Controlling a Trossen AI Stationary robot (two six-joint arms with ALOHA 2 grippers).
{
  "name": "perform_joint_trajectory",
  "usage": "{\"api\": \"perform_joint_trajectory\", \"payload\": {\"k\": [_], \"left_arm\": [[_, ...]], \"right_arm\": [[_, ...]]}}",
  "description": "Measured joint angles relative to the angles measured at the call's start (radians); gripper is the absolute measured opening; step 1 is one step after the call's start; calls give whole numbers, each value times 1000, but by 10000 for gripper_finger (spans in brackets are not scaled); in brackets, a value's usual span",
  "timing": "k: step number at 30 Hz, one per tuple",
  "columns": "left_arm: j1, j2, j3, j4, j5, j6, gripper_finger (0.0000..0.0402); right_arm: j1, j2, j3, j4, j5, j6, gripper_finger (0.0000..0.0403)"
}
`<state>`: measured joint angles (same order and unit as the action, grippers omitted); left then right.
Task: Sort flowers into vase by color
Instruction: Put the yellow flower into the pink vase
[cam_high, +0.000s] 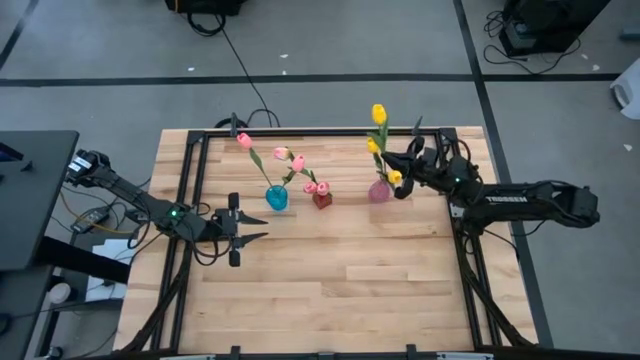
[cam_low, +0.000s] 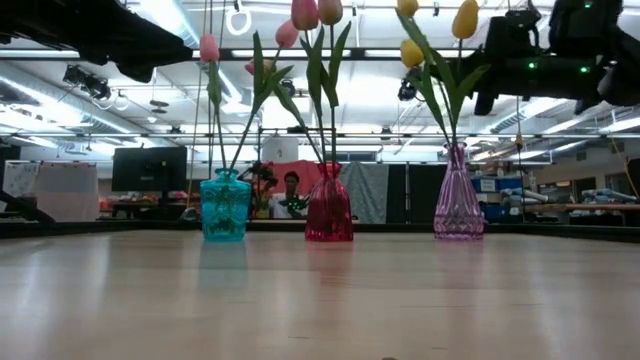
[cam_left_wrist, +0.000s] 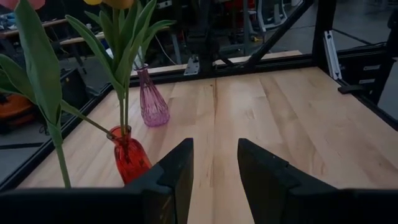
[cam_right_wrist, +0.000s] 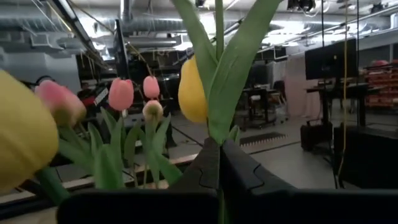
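Observation:
Three glass vases stand in a row on the wooden table: a teal one (cam_high: 276, 197), a red one (cam_high: 322, 198) and a pale purple one (cam_high: 379, 190). Pink tulips (cam_high: 281, 153) stand with their stems in the teal and red vases. Yellow tulips (cam_high: 379, 113) rise from the purple vase (cam_low: 458, 205). My right gripper (cam_high: 401, 183) is just right of the purple vase, shut on a yellow tulip (cam_right_wrist: 193, 90). My left gripper (cam_high: 262, 227) hovers open near the teal vase, on its near-left side, holding nothing (cam_left_wrist: 214, 168). My right gripper (cam_right_wrist: 219, 152) pinches a yellow tulip's green stem where the leaves spread out (cam_right_wrist: 217, 127), below the bud. The fingers lie across the stem and come from the table's right side. The tulip stands upright above the fingers. Its lower end is in the purple vase.
A black metal frame (cam_high: 190, 150) runs around the table's edges. Bare wood (cam_high: 340, 280) stretches between the vases and the near edge. Beyond the table lies a workshop room, where a person (cam_low: 291, 195) shows far off in the low view.

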<state>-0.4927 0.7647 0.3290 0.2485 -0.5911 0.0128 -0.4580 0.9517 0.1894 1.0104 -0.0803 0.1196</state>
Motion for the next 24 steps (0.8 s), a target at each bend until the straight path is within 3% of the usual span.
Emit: {"api": "perform_joint_trajectory", "payload": {"k": [12,17,24], "left_arm": [[0,0,0,0,0,-15,131],[0,0,0,0,0,-18,131],[0,0,0,0,0,-18,131]], "right_arm": [[0,-181,-180,-4,8,16,39],[11,-203,-183,-88,8,28,44],[13,-202,-183,-118,6,63,100]]}}
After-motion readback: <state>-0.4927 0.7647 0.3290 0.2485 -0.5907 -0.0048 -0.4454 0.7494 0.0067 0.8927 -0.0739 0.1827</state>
